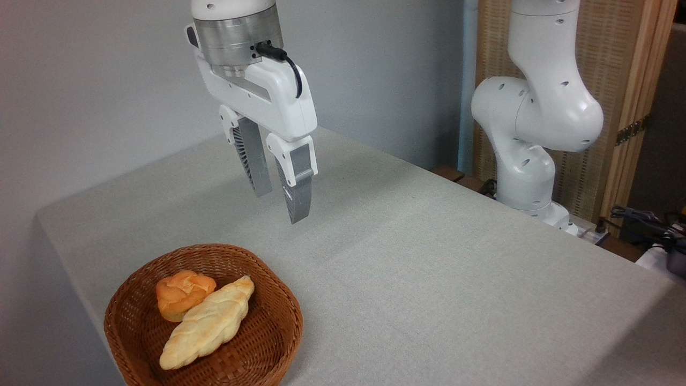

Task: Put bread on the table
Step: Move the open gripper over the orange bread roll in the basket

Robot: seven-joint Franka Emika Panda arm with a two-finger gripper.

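claw (278, 206): hangs in the air above the tabletop, behind the basket, fingers pointing down; jaws parted by a modest gap, nothing between them, touching nothing
fingers (254, 161): two grey ribbed pads, both fully visible; the right one sits nearer the camera
arm (536, 118): white, base at the far right edge of the tabletop; upper links cut off by the top of the frame, so the link to the wrist is not visible
bread (179, 297): small orange-brown bun in the basket, left side, leaning against the loaf; lower right part hidden behind the loaf
loaf (209, 324): pale yellow braided, lies diagonally in the basket, touching the bun
basket (273, 327): brown wicker, near-left corner of the tabletop; bottom rim cut off by the frame edge
tabletop (429, 279): light grey textured cloth, bare apart from the basket; near and right edges out of frame
cables (643, 220): dark clutter at far right, hard to make out
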